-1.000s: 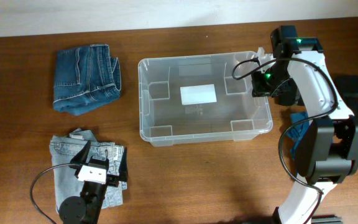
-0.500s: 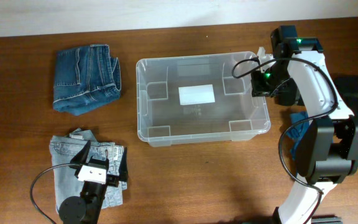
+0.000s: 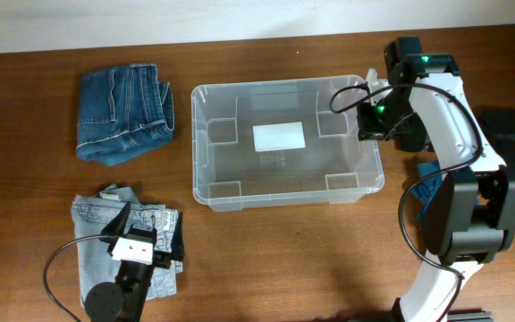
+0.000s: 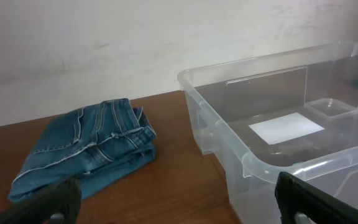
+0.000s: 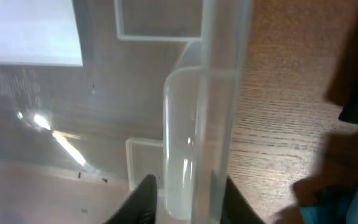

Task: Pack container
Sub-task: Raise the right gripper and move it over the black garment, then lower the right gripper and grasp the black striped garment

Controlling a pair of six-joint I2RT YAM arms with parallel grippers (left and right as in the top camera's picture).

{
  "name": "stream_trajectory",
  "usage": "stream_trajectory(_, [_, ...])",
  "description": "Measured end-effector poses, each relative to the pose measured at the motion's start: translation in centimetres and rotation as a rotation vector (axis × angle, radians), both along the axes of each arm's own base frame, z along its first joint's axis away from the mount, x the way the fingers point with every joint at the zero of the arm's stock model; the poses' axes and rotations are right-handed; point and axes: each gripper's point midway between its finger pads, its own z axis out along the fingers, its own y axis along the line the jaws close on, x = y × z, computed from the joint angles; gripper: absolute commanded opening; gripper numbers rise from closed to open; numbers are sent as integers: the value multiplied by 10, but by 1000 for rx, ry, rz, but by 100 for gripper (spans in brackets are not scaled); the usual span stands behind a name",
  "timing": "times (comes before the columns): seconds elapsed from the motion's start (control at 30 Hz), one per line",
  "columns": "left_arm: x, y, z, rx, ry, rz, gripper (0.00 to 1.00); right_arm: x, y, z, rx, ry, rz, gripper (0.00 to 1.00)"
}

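Right fingers (image 5: 140, 205) clamp the end wall of the container (image 3: 240, 170), one inside and one outside it.

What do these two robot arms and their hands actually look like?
The right arm is built of white curved shells and black joints, with a green light near one end and a thin black cable looping alongside. The left arm shows a white block, a round black joint and its own black cable loop. The left hand has two dark, pointed fingers.
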Motion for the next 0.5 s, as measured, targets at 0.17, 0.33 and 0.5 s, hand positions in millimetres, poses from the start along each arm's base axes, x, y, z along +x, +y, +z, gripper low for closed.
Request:
stream_trajectory(0.17, [0,0,0,0,0,0,99,0,4,0,7,2,3,33])
stream_trajectory(0.33, [0,0,0,0,0,0,99,-5,6,4,15,21,2,44])
stream_trajectory(0.5, [0,0,0,0,0,0,99,6,5,39,5,-33,-4,80])
